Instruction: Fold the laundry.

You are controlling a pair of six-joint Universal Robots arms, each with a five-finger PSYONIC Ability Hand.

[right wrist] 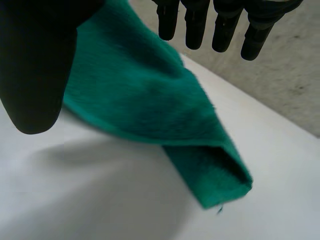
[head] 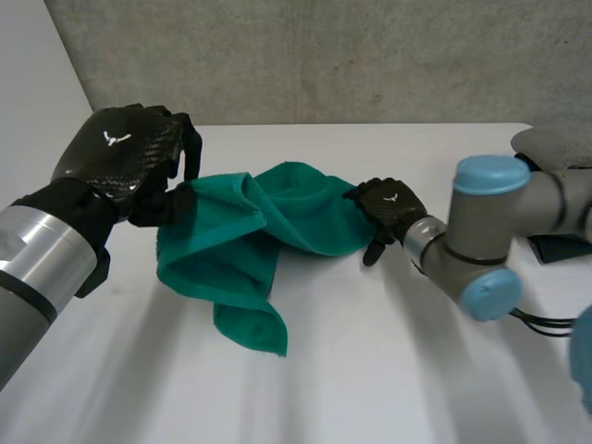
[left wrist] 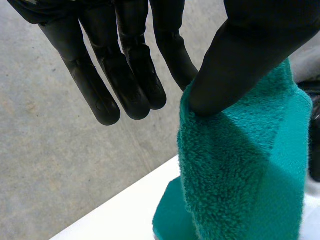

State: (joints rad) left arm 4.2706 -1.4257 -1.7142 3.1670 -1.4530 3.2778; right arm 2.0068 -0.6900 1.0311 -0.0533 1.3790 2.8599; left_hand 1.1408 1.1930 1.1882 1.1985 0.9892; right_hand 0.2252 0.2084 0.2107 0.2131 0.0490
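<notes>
You have the green terry towel [head: 250, 236] bunched and twisted above the white table [head: 398, 379], a folded corner drooping toward the table, the left hand [head: 125, 153] pinching one edge under its thumb, the right hand [head: 388, 205] pinching the opposite end between thumb and straight fingers.

white table [head: 370, 388] | grey concrete wall [head: 324, 55] behind it

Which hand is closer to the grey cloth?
Right. The right hand holds the green towel at the end nearest the grey cloth; the left hand holds the far end.
</notes>
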